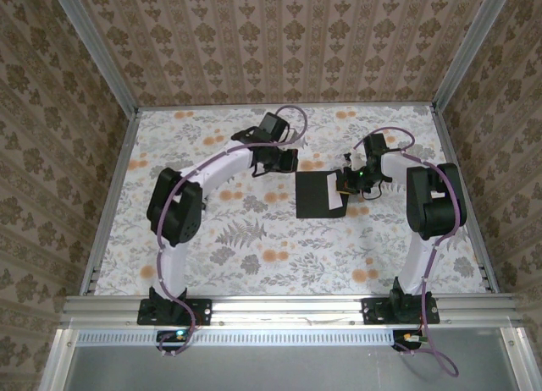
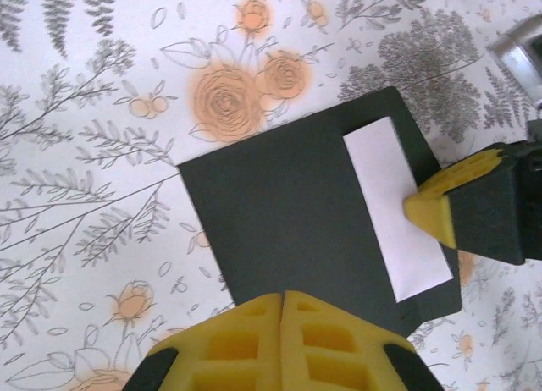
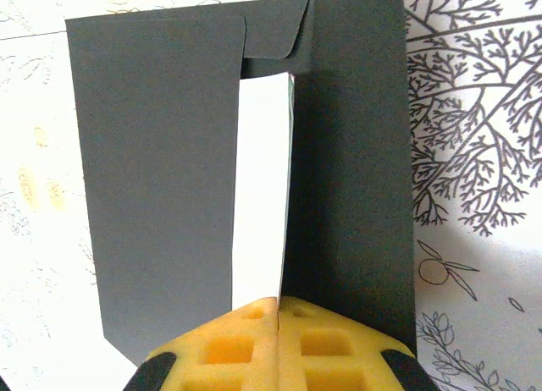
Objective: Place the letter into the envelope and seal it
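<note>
Letter [image 2: 394,209] is seen partly tucked into the envelope [image 2: 288,222]. Left fingers [image 2: 237,344] are shut, empty. Right fingers [image 3: 237,344] are shut against the letter's edge.

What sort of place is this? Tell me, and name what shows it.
Probably a staged robot test booth, not a real room: wallpapered panels in a metal frame, a floral tablecloth, arms bolted to a rail.

There is 1 black envelope [image 1: 315,196] and 1 white letter [image 1: 336,197]. They lie on 1 floral table [image 1: 254,256]. 2 arms are in view: 1 left arm [image 1: 182,206] and 1 right arm [image 1: 434,203]. There are 2 grippers, 1 left gripper [image 1: 276,163] and 1 right gripper [image 1: 348,184], each with 2 yellow fingers [image 3: 229,344].
</note>
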Action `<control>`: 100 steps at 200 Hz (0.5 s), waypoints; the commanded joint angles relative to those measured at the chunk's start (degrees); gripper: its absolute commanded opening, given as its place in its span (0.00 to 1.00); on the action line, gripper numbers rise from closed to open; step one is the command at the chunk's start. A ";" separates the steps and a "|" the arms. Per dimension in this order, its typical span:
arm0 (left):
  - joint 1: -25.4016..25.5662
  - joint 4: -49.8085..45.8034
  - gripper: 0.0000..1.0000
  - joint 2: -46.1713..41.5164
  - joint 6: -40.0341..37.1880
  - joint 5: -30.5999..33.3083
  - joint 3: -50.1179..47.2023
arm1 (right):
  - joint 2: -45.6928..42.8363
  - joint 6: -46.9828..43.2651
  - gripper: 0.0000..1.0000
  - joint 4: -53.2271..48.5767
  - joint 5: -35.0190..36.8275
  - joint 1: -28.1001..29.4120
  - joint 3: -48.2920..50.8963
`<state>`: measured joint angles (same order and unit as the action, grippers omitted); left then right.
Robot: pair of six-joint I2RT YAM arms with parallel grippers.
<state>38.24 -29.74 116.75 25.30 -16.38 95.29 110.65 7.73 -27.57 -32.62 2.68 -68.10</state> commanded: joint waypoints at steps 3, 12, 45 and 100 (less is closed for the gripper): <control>-1.02 -1.63 0.00 2.95 -0.09 2.20 -3.19 | 0.34 0.36 0.00 -1.34 0.10 0.33 -0.81; -1.06 -1.56 0.00 3.97 -0.28 2.44 -3.35 | 0.18 0.35 0.00 -1.43 0.10 0.31 -0.74; -0.97 0.32 0.00 7.35 -0.68 3.74 -3.07 | -0.12 0.54 0.00 -1.17 0.09 0.31 -0.37; -0.68 1.67 0.00 9.68 0.06 2.14 -0.92 | -0.15 0.89 0.00 -0.83 -0.06 0.40 -0.11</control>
<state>37.41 -28.69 125.29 25.28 -13.65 92.77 110.65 7.81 -27.55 -32.62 2.68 -68.10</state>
